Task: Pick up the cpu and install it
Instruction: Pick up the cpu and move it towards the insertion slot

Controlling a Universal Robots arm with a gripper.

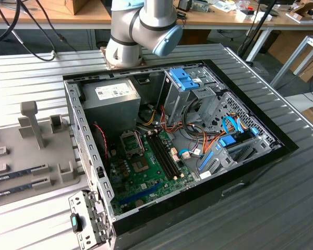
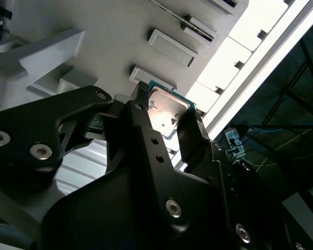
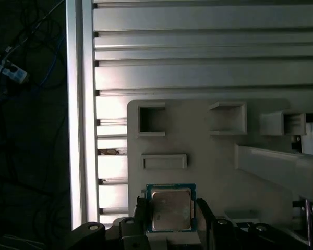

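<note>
Two fingers of the hand are clamping the cpu by its opposite edges in both wrist views, and it's sitting squarely between them, over the grey holder tray on the bench.

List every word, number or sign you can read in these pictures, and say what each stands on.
No text can be quoted; none is legible.
White label on the power supply: carries print, too small to read.
Lid of the cpu in the first wrist view: faint marks, too blurred to read.
Motherboard: any markings too small to read.
</note>
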